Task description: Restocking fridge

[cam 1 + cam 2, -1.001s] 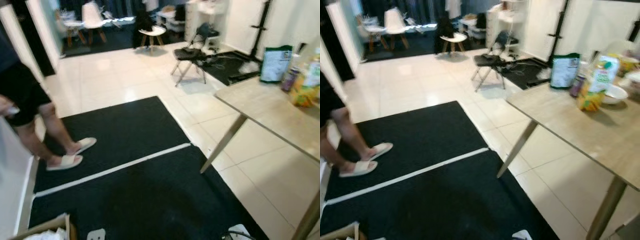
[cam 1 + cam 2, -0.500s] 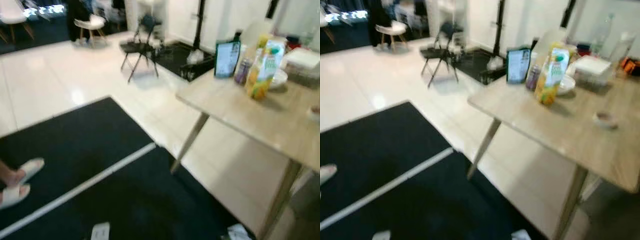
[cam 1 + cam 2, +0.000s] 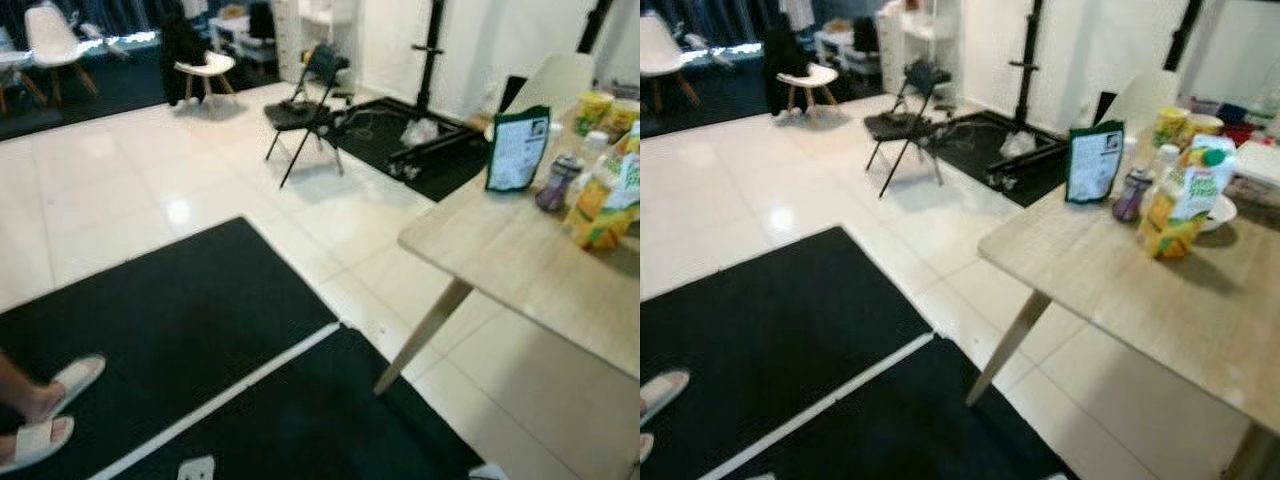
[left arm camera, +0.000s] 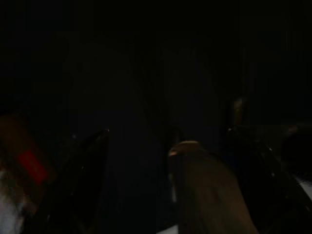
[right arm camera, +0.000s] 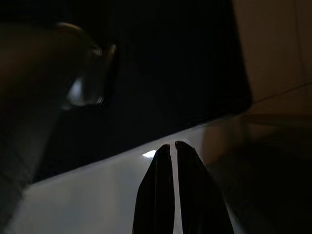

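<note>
Juice carton [image 3: 1181,205] stands among bottles on the wooden table [image 3: 1120,290]; right hand [image 5: 171,148] nearly closed, left hand's state unclear

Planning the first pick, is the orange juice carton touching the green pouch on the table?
Apart. The right eye view shows the juice carton and green pouch with a small bottle between them.

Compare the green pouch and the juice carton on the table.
The green pouch is dark green with a white label panel; the juice carton is yellow-orange with a white and green top. The pouch stands nearer the table's far corner edge, the carton further in, beside a white bowl. Both stand upright.
</note>
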`<state>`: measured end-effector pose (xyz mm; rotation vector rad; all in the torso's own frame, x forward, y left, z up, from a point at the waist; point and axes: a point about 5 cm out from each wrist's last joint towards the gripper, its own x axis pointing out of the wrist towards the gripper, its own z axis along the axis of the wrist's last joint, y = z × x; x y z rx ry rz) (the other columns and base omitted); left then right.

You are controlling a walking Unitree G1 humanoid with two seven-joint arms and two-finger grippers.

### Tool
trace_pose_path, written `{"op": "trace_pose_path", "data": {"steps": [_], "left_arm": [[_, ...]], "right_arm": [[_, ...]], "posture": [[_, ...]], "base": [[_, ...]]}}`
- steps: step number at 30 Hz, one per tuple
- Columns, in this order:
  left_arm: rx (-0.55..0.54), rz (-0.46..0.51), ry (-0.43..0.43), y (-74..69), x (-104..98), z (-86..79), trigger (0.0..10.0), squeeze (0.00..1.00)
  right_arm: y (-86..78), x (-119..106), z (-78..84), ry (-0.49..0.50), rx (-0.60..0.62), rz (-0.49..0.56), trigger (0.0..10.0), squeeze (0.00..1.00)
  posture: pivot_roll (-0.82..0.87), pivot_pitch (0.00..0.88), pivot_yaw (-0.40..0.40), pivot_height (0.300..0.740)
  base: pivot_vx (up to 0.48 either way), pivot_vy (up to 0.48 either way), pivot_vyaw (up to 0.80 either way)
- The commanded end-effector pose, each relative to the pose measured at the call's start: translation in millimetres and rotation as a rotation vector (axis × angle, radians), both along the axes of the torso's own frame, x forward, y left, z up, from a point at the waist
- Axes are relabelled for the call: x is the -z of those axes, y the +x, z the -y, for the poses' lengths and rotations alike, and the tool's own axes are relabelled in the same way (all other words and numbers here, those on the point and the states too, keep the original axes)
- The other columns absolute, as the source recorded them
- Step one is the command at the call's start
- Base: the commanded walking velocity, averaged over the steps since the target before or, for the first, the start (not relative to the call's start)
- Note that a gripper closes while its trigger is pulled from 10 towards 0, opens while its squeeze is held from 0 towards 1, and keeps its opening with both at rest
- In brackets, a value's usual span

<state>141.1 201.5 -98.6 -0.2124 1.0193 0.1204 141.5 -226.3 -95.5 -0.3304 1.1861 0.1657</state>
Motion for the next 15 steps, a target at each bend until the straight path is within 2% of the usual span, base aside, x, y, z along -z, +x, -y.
{"op": "trace_pose_path", "data": {"steps": [1,6,15], "left_arm": [[0.0,-0.03,0.001,-8.4,3.1,0.3,10.0,0.0],[-0.001,-0.032,0.0,-9.1,3.4,0.5,10.0,0.0],[-0.002,-0.03,-0.002,-8.9,3.4,0.8,10.0,0.0]], "right_arm": [[-0.7,0.5,-1.4,0.002,-0.009,-0.004,10.0,0.0],[0.7,1.9,-10.2,0.017,-0.017,-0.003,10.0,0.0],[3.9,1.9,-16.0,0.025,-0.021,0.0,10.0,0.0]], "posture": [[-0.09,0.0,0.013,0.74],[-0.09,0.0,0.015,0.74],[-0.09,0.0,0.015,0.74]], "base": [[0.394,0.0,-0.77],[0.39,0.0,-0.77],[0.39,0.0,-0.77]]}}
